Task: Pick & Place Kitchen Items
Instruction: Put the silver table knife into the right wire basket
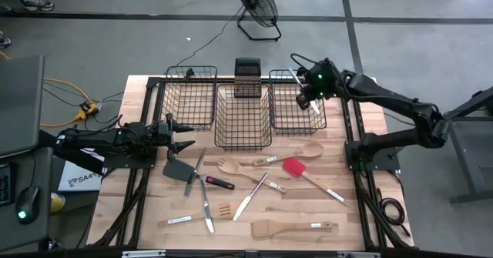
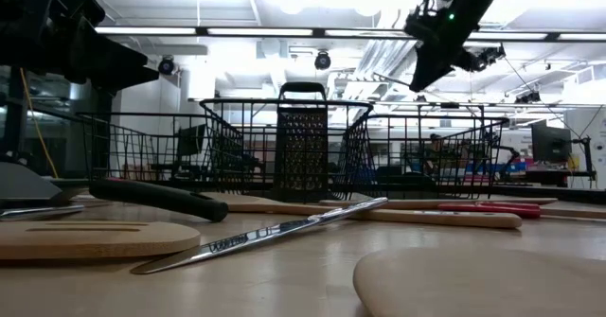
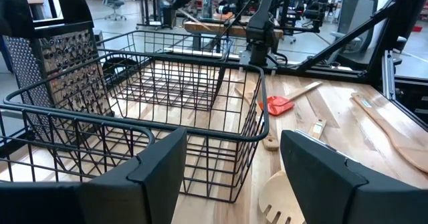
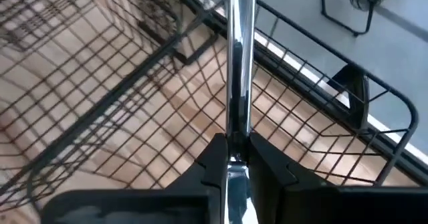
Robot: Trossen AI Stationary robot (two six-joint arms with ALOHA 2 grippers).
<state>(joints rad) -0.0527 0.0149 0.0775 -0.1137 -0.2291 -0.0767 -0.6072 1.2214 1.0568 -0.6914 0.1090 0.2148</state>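
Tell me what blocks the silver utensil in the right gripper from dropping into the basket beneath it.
Nothing visible. The right gripper holds the silver utensil over the right basket, whose open top and bare wire floor lie below it.

My right gripper (image 4: 232, 158) is pinched on a slim silver metal utensil handle (image 4: 239, 63). I see it held above a black wire basket (image 4: 134, 110) on pale wood.

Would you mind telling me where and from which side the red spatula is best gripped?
Grip the red spatula on its pale wooden handle, about midway, coming straight down from above. It lies flat on the table, running diagonally from the red head toward the near right. The handle is slim with bare wood on both sides, so fingers set across it should close cleanly; the flat head looks harder to pinch.
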